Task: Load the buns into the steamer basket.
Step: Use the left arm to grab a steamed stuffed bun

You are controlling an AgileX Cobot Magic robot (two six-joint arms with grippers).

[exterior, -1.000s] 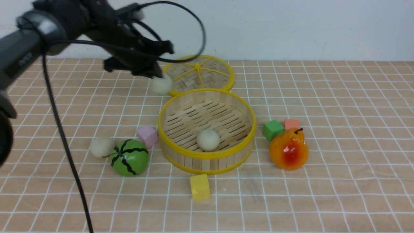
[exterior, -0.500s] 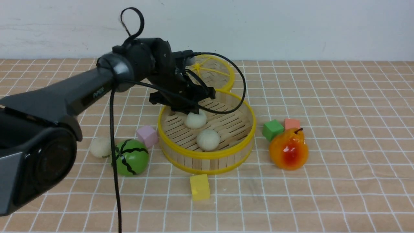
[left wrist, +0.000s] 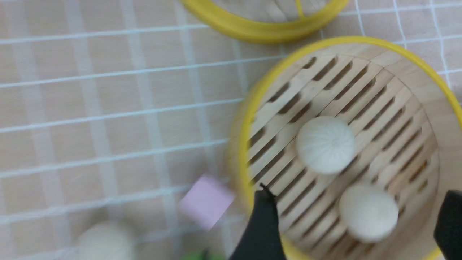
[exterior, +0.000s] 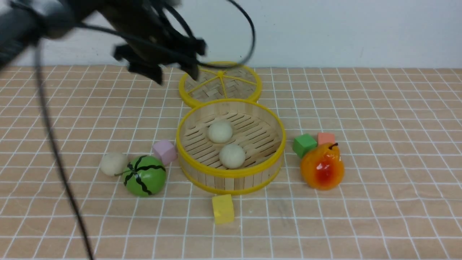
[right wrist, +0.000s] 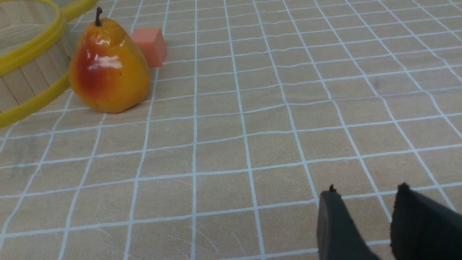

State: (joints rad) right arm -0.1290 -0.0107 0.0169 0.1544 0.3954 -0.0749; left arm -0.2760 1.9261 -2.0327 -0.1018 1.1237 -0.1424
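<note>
The steamer basket (exterior: 187,164) stands mid-table with two buns inside, one (exterior: 220,131) farther back and one (exterior: 232,156) nearer the front. A third bun (exterior: 113,163) lies on the table left of the green striped melon (exterior: 144,176). My left gripper (exterior: 176,74) is open and empty, blurred, raised above and behind-left of the basket. In the left wrist view its fingers (left wrist: 263,224) stand wide apart over the basket (left wrist: 245,151) and both buns (left wrist: 326,144) (left wrist: 368,212). My right gripper (right wrist: 367,189) is open and empty, low over bare cloth.
The flat woven lid (exterior: 220,83) lies behind the basket. A pink cube (exterior: 164,151) sits at the basket's left and a yellow cube (exterior: 223,208) in front. A green cube (exterior: 304,144), an orange cube (exterior: 326,138) and a pear (exterior: 322,167) stand to the right.
My left gripper carried a bun into the basket, let it go beside the first bun, then rose up and back to the left, open and empty.
</note>
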